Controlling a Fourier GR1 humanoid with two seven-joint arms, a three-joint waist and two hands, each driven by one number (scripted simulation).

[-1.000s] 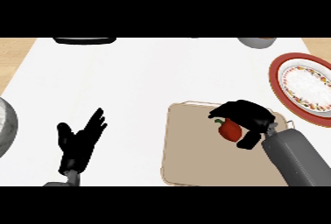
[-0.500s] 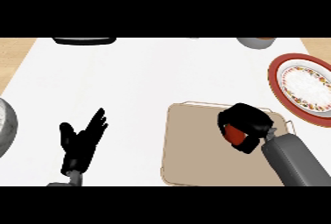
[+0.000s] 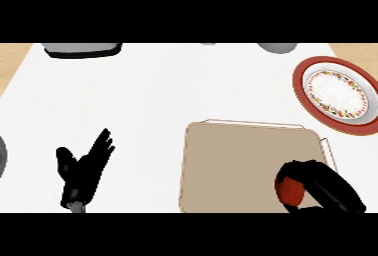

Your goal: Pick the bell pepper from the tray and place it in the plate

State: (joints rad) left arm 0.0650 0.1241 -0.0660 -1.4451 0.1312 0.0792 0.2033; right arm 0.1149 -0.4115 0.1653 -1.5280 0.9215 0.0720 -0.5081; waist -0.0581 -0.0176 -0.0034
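You saw the right hand [image 3: 325, 187] curled round the glossy red bell pepper [image 3: 289, 191] over the flat tan tray [image 3: 236, 165]; left hand [image 3: 83, 167] rested spread.

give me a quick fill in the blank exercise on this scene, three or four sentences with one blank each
1. The right hand is curled round a red ____.
2. The right hand shows over the tan ____, near its lower right corner.
3. The plate with the red rim lies toward the view's upper ____ and holds nothing.
4. The left hand rests with its fingers ____ at the view's lower left.

Missing words: bell pepper; tray; right; open
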